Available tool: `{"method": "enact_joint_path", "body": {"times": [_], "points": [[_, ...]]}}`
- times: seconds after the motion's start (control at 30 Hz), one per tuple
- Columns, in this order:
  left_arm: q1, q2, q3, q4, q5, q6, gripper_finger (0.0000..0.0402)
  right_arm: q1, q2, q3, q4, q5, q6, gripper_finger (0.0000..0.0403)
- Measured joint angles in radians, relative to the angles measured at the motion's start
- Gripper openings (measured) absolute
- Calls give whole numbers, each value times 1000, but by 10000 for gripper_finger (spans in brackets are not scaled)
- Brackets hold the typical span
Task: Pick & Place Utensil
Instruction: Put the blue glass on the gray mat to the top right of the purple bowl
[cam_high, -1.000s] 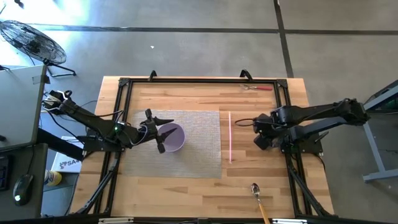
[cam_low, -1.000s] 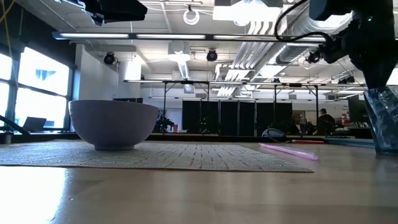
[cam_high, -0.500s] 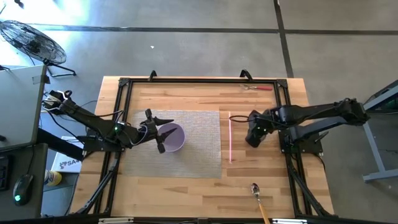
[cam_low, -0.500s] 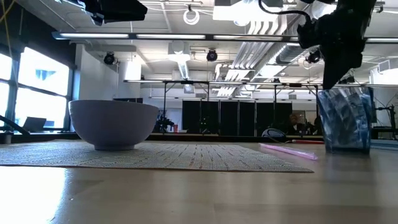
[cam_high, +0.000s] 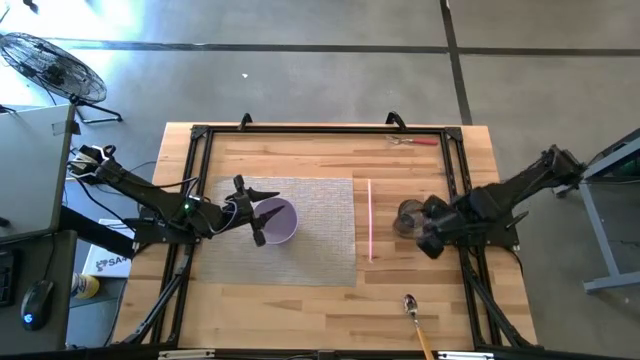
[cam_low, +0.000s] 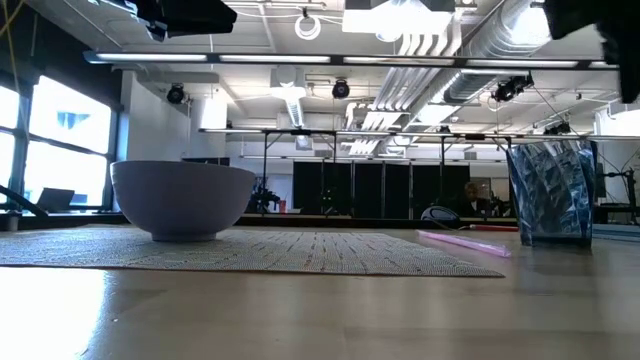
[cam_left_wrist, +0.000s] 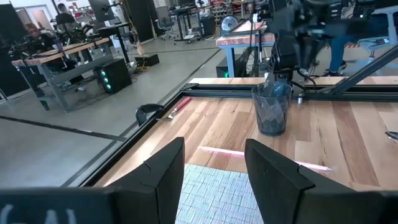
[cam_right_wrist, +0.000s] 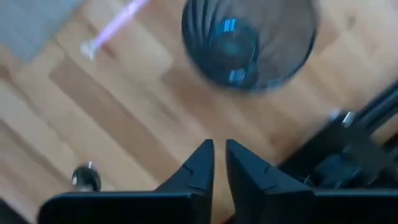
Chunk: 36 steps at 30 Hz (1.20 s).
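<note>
Wooden table (cam_high: 300, 310), woven mat (cam_high: 310, 235) centre.
- Spoon (cam_high: 411, 305): lower centre-right, untouched; pick not begun.
- Glass cup (cam_high: 408, 216): upright right of pink straw (cam_high: 370, 220), empty.
- Right gripper (cam_high: 432, 240): beside cup, fingers nearly together, holding nothing.
- Left gripper (cam_high: 258, 212): spread over purple bowl (cam_high: 280, 221), idle.

Bowl (cam_high: 279, 220) near the middle of the mat (cam_high: 310, 250), mat at mid-bench (cam_high: 300, 310). Straw (cam_high: 371, 220) just off the mat's right edge, lying front to back. Glass (cam_high: 408, 215) upright right of the straw, apart from it. Spoon (cam_high: 412, 308) near the front edge, well apart. Small tool (cam_high: 412, 141) at the back right. Left hand (cam_high: 250, 210) beside the bowl; right hand (cam_high: 432, 238) just right of the glass.
</note>
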Motion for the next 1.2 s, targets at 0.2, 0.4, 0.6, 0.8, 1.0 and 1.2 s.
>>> {"method": "enact_joint_path", "body": {"times": [0.2, 0.4, 0.6, 0.8, 1.0, 1.2], "points": [[0, 0, 0, 0, 0, 0, 166, 119, 0, -65, 64, -33, 199, 122], [0, 0, 0, 0, 0, 0, 166, 189, -1, -149, 144, 15, 328, 235], [0, 0, 0, 0, 0, 0, 166, 200, -1, -280, 305, 73, 361, 346], [0, 0, 0, 0, 0, 0, 166, 199, -1, -408, 430, 156, 358, 394], [0, 0, 0, 0, 0, 0, 166, 199, -1, -459, 454, 289, 339, 388], [0, 0, 0, 0, 0, 0, 166, 198, -1, -496, 505, 490, 229, 388]]}}
